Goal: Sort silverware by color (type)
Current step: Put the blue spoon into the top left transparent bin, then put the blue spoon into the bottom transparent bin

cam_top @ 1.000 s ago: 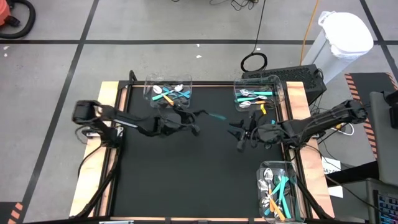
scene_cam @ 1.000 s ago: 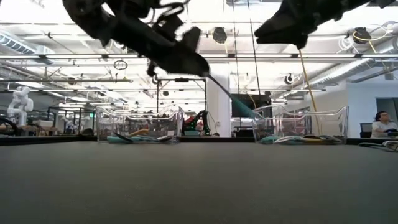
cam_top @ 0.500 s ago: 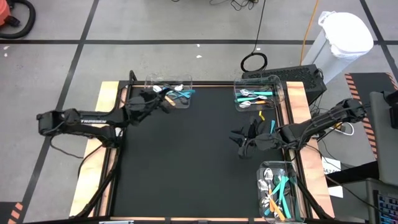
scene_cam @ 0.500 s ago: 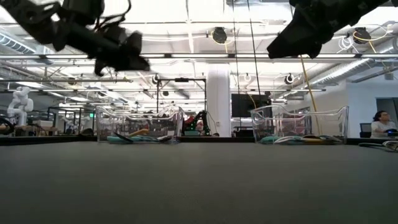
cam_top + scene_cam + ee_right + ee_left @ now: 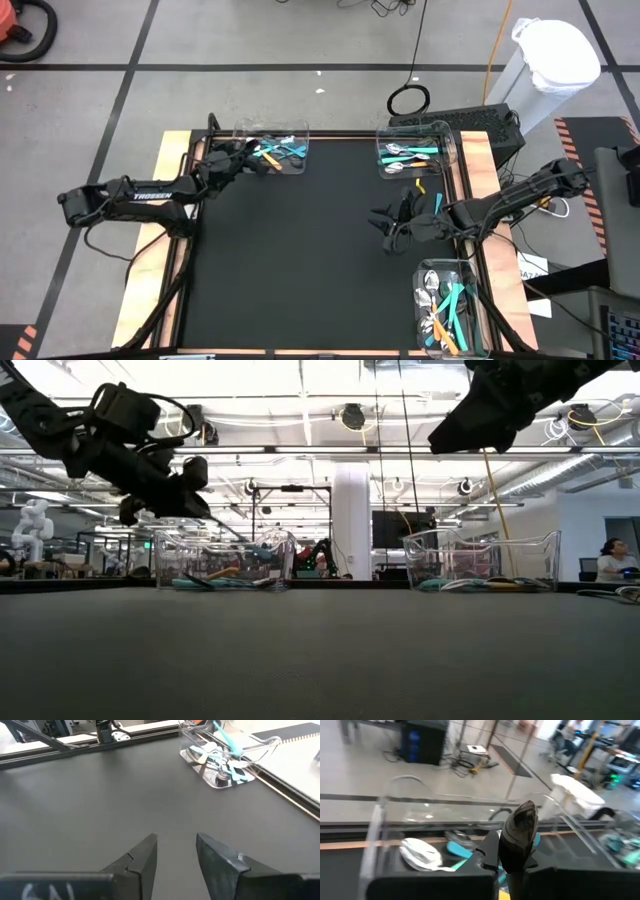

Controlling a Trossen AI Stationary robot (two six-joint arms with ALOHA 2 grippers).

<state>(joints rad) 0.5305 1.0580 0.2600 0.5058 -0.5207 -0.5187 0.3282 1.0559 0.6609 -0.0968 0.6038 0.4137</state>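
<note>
While three clear bins sit on the black surface (image 5: 300,260), the silverware is split among them. The far-left bin (image 5: 271,148) holds a mix of teal and orange handles with silver heads; the far-right bin (image 5: 415,150) holds mostly teal pieces with silver heads; the near-right bin (image 5: 452,305) holds teal and orange ones jumbled together. One small orange piece (image 5: 420,185) lies on the surface just beside the far-right bin. The left pincer (image 5: 240,160) hangs over the far-left bin's near edge; whether its fingers are apart or together cannot be told. The right pincer (image 5: 175,852) hovers above bare surface between the two right-hand bins, its fingers apart and gripping nothing.
</note>
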